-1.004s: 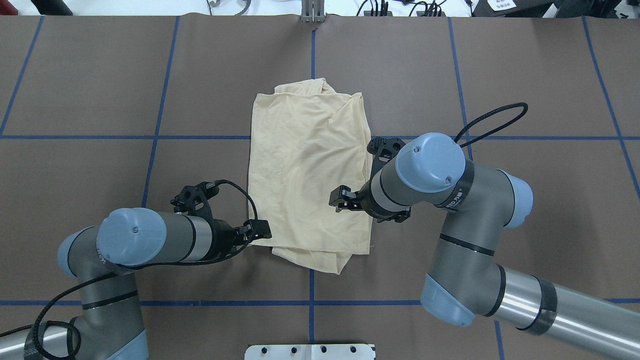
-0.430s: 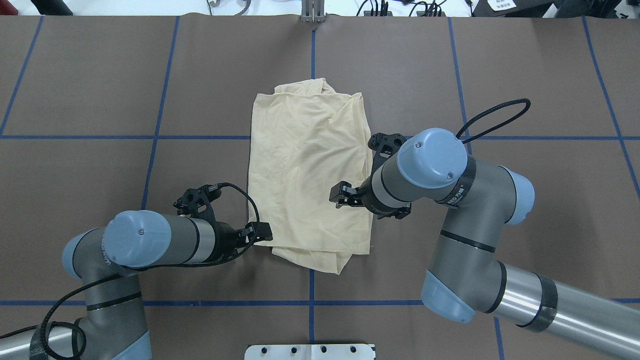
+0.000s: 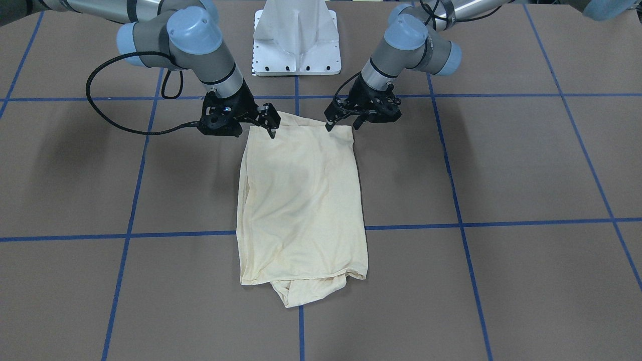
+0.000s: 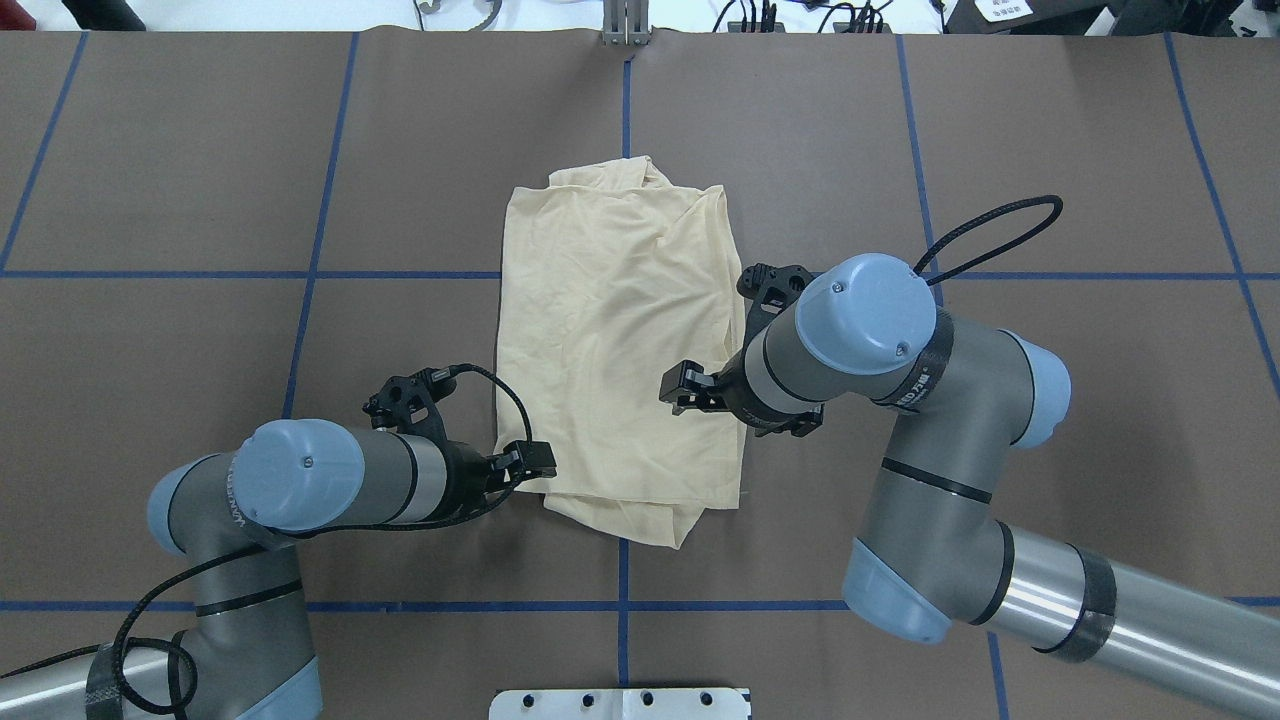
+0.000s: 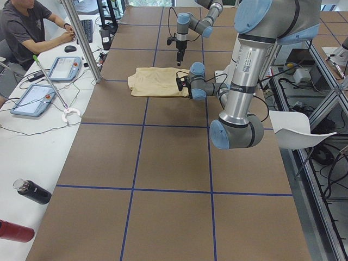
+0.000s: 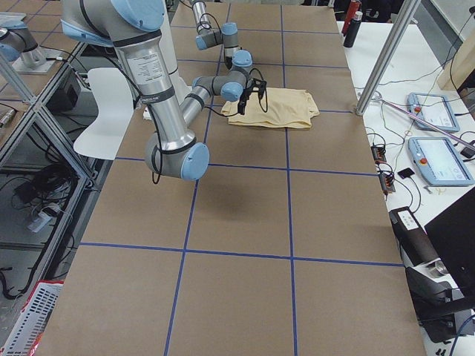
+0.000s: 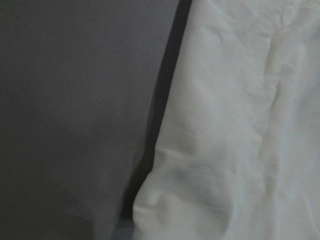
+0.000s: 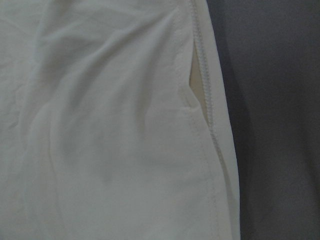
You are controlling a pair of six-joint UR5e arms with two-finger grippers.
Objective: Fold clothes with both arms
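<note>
The cream-yellow shirt [image 4: 610,330] lies folded into a long rectangle at the table's middle, plain side up; its print and neck tag are hidden. A bunched part sticks out at the far end [image 3: 301,296]. My left gripper [image 4: 535,462] sits low at the shirt's near-left corner and looks open, with fingers either side of that corner in the front view [image 3: 343,125]. My right gripper [image 4: 680,390] is open over the shirt's near-right part, close to its hemmed edge [image 8: 205,100]. The left wrist view shows the shirt's edge [image 7: 240,125] on the table.
The brown table cover [image 4: 200,180] has blue tape grid lines. The white pedestal base [image 3: 297,45] stands at the robot's side. A person sits at a side desk [image 5: 27,27] with tablets; bottles [image 5: 32,191] lie on it.
My left arm has lowered its gripper slightly at the shirt's near-left corner. My right arm has shifted only slightly. The shirt has not moved.
</note>
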